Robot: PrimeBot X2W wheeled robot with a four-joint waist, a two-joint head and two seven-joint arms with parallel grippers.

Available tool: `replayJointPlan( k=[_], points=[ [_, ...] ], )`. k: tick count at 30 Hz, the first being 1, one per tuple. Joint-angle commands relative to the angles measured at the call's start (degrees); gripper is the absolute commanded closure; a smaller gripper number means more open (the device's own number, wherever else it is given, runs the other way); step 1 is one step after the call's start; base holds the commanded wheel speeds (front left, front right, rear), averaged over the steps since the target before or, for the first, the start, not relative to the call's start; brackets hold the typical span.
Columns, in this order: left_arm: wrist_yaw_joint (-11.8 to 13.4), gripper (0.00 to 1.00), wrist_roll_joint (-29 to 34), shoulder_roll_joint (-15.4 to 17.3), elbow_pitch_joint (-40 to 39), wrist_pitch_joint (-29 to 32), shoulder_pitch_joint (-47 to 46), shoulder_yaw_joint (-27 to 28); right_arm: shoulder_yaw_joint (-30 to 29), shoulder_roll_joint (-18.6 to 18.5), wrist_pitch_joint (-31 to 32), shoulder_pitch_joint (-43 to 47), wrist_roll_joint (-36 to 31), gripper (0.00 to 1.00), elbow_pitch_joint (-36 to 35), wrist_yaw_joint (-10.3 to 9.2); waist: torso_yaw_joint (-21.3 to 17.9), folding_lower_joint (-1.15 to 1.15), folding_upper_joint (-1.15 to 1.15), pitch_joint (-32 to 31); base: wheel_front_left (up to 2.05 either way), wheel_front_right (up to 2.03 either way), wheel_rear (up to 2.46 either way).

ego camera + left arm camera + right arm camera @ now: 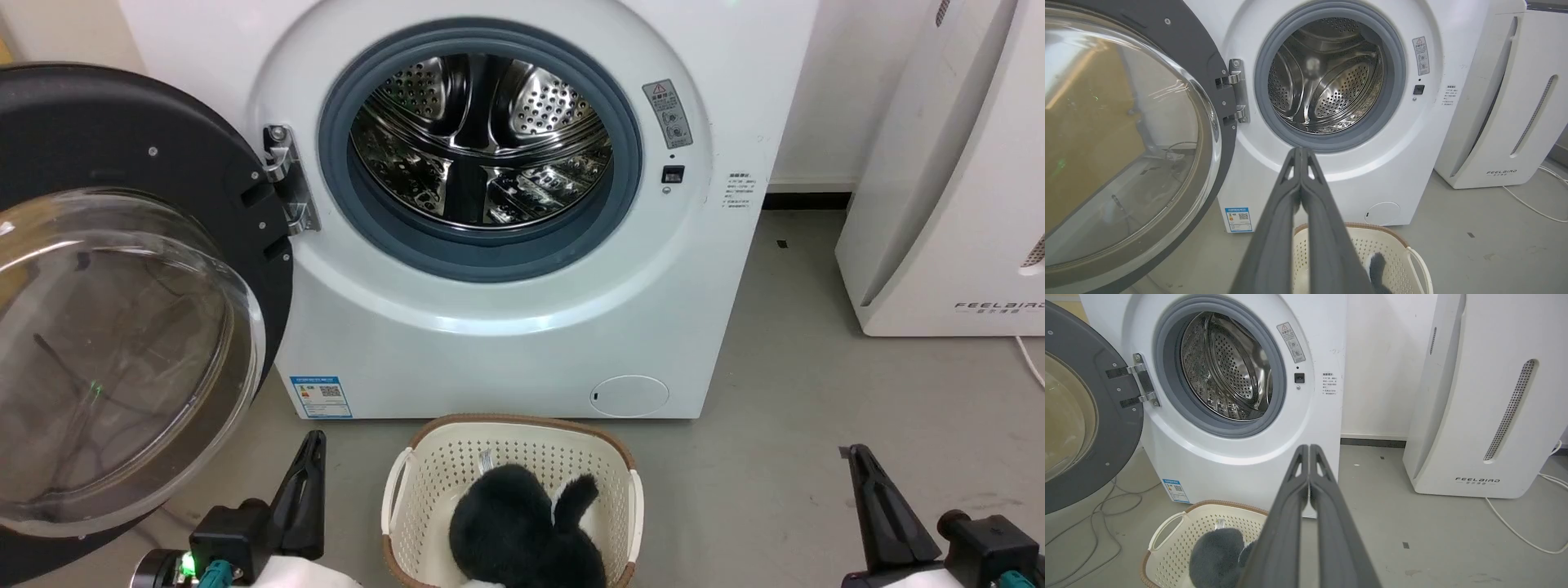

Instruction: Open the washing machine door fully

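The white washing machine (pixel 522 343) faces me with its steel drum (pixel 482 139) exposed inside the grey rubber ring. Its round black door (pixel 122 147) with the bulging clear glass bowl (pixel 106 359) is swung wide out to the left on its metal hinge (pixel 287 178); it shows too in the left wrist view (pixel 1180 36) and the right wrist view (pixel 1081 416). My left gripper (pixel 310 441) is low at the bottom left, shut and empty, just right of the door's lower edge. My right gripper (pixel 856 454) sits shut and empty at the bottom right, far from the door.
A cream laundry basket (pixel 424 465) holding a dark plush item (pixel 522 523) stands on the floor in front of the machine, between my arms. A white appliance lettered FEELBIRD (pixel 947 163) stands at the right, with a white cable (pixel 1515 531) on the floor.
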Motion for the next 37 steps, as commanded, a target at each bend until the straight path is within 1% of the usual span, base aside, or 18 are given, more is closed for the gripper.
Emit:
replayJointPlan(
  k=[1,37],
  points=[
    [0.4,1.0,0.3,0.0,-0.3,0.4,-0.4,0.0,0.3,0.0,0.4,-0.9,-0.5,1.0,-0.5,-0.01,0.0,-0.01,0.0,0.1,0.0,0.0,0.0],
    [2.2,1.0,1.5,0.0,-2.3,4.5,-1.2,-0.6,1.9,0.1,4.5,-2.4,-1.7,1.0,-2.1,-0.02,0.1,-0.01,0.0,1.3,0.0,0.0,0.0]
  ],
)
